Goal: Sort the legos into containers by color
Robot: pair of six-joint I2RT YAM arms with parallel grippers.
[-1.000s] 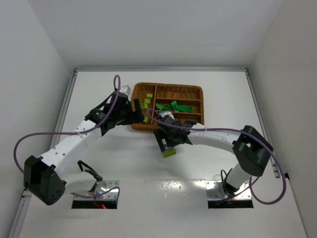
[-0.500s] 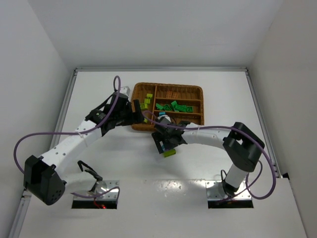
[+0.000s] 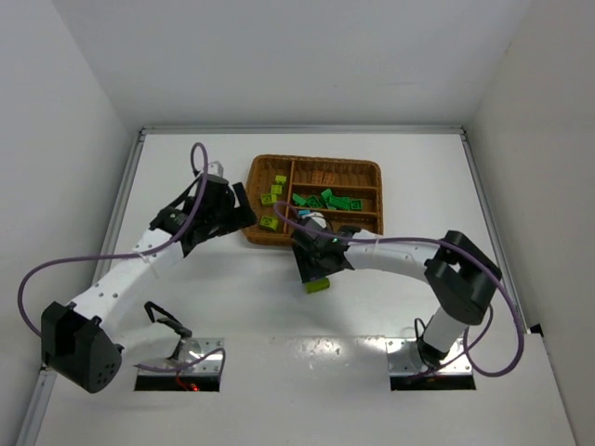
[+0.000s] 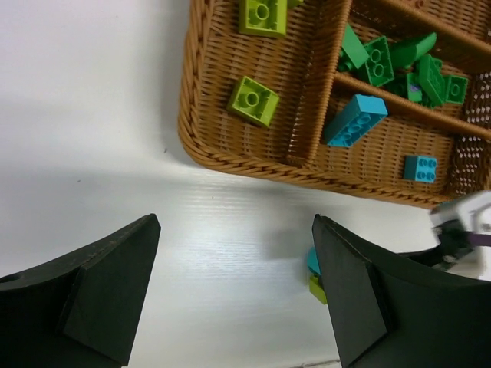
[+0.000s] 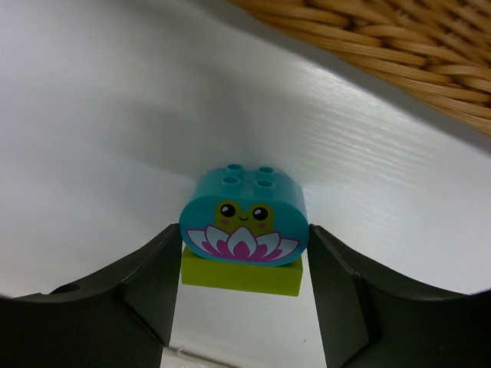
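Note:
My right gripper [image 3: 311,269] [image 5: 244,230] is shut on a rounded cyan brick [image 5: 244,211] with a lotus face, which is stacked on a lime brick [image 5: 242,276] [image 3: 318,285] on the white table, just in front of the wicker tray [image 3: 316,160]. My left gripper [image 3: 244,209] [image 4: 235,222] is open and empty over the table at the tray's near left corner. The tray's wide left section holds lime bricks [image 4: 253,100]. The narrow sections hold green bricks [image 3: 325,199] [image 4: 383,61], cyan bricks [image 4: 354,119] and orange-brown ones [image 3: 325,176].
The tray's woven rim [image 4: 192,115] stands between my two grippers and the compartments. The stacked pair also shows in the left wrist view [image 4: 316,280], beside my right finger. White walls close in the table on three sides.
My left gripper has pulled back left from above the tray's edge, and a lime brick now lies in the wide section. My right gripper has stayed at the stacked pair.

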